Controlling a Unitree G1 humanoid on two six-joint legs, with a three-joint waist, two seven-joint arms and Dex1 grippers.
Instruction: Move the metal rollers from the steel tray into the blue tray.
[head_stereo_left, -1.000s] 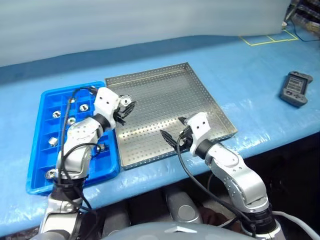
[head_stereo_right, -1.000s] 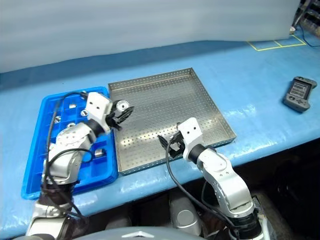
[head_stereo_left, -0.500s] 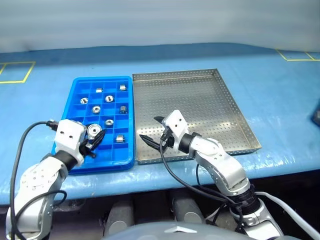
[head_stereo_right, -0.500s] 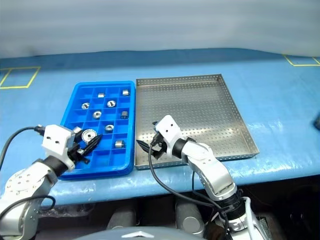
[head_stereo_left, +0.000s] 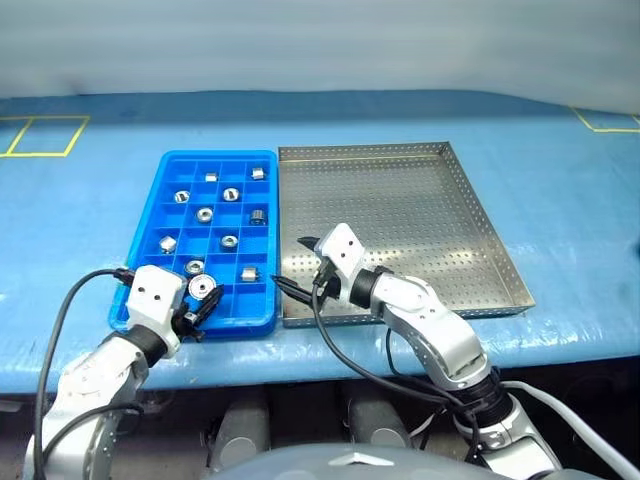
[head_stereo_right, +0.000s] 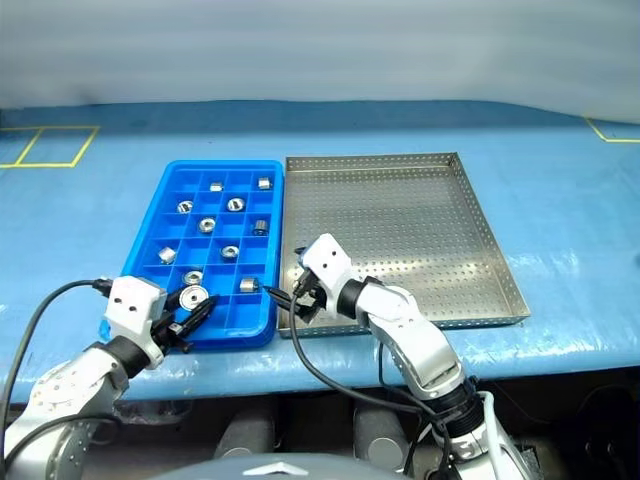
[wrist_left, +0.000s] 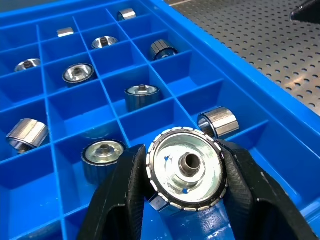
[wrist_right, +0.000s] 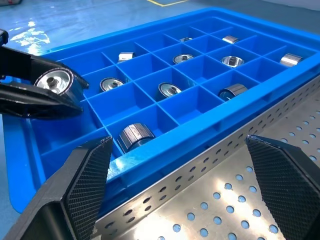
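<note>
Pinching one roller (wrist_left: 186, 170), L gripper (head_stereo_left: 196, 305) is now hovering over blue tray (head_stereo_left: 150, 270) near-row cells vs. earlier over steel tray (head_stereo_left: 450, 230), pending drop; R gripper (head_stereo_left: 296, 266) fingers are staying spread, empty.

A long bench (head_stereo_left: 90, 215) covered in a glossy, slightly wrinkled light-blue sheet stretches across the frame from left to right, its front edge running along the lower part of the picture. Yellow tape outlines (head_stereo_left: 45, 135) forming rectangles are stuck to the sheet in the upper left of the frame, and a shorter corner of yellow tape (head_stereo_left: 605, 122) sits at the upper right edge. Behind the bench, across the top of the frame, hangs a pale grey-white backdrop (head_stereo_left: 320, 45). Below the front edge of the bench the space is dark.
</note>
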